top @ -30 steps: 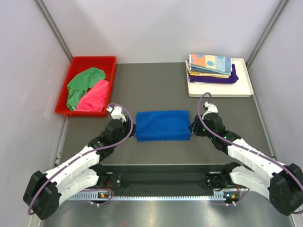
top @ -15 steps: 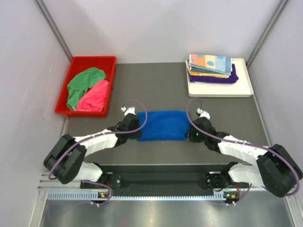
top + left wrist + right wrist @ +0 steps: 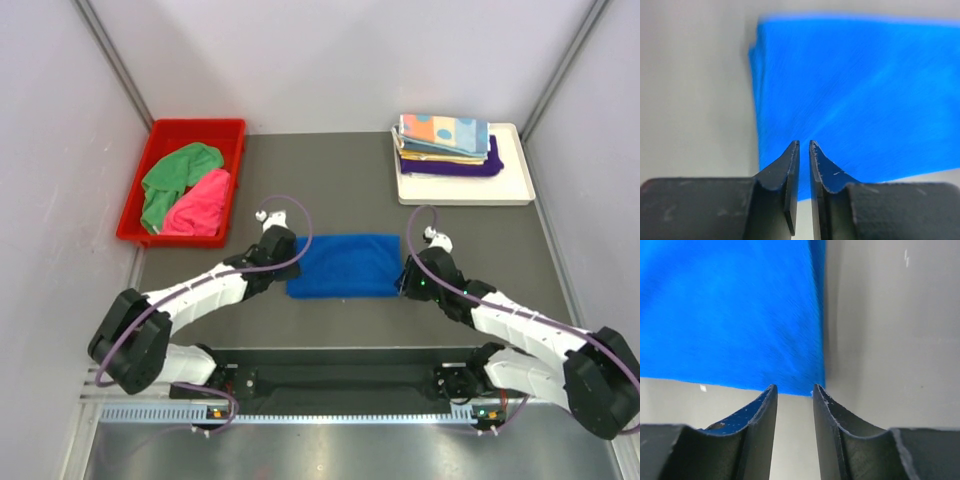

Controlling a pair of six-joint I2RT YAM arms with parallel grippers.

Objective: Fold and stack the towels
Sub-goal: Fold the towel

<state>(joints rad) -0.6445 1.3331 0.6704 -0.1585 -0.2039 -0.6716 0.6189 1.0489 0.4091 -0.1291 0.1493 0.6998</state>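
Blue terry towel (image 3: pixel 344 266) lies folded flat in the middle of the table (image 3: pixel 330 190), between your two arms. Your left gripper (image 3: pixel 803 143) is at its left edge, tips over the cloth, fingers almost together with only a thin slit; can't tell if any cloth is pinched. Your right gripper (image 3: pixel 792 387) is at the near right corner, fingers a narrow way apart, bare table showing between them, nothing held. Green towel (image 3: pixel 170 178) and pink towel (image 3: pixel 200 205) lie crumpled in the red bin (image 3: pixel 160 128), far left. Folded stack (image 3: pixel 445 148) sits on the white tray (image 3: pixel 515 190), far right, dotted orange-pink on top, purple at the bottom.
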